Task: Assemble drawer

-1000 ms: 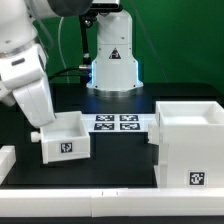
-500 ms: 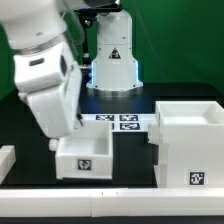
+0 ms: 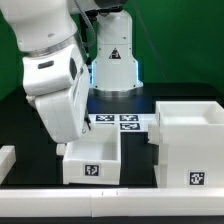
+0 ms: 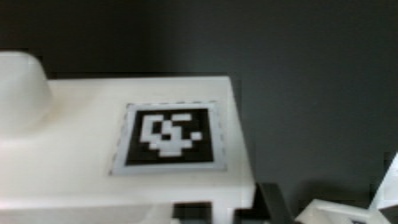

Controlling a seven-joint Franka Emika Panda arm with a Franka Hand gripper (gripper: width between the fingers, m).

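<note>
**Claw down on the shallow tray, grip closed**

The robot's claw [image 3: 68,148] is lowered to the far wall of a matte white plastic shallow tray [image 3: 108,170], which the claw holds just over the black table [image 3: 22,135]. The arm's bulky white wrist covers the claw in the exterior view. The fingers are clamped on the wall.

The tray is right under the claw and reaches from it toward the camera. Its open side faces up, and a black-and-white square tag [image 3: 92,170] shows on its near wall. In the wrist view a white face of the tray [image 4: 71,130] fills the lower left of the picture, with a tag [image 4: 173,135] in close-up. The dark shapes beyond the tray's edge are too blurred to read.

To the exterior view's right of the claw, apart from the tray, stands a tall matte white plastic box shell [image 3: 185,135]. It is upright with its top open and carries its own tag [image 3: 197,178] low on its front.

Beyond the claw, between it and the robot's white base [image 3: 112,60], the thin flat white marker board [image 3: 118,122] lies on the table. Part of it is hidden behind the arm.

To the exterior view's left of the claw, well apart, a white piece [image 3: 6,160] is cut off by the frame edge.
</note>
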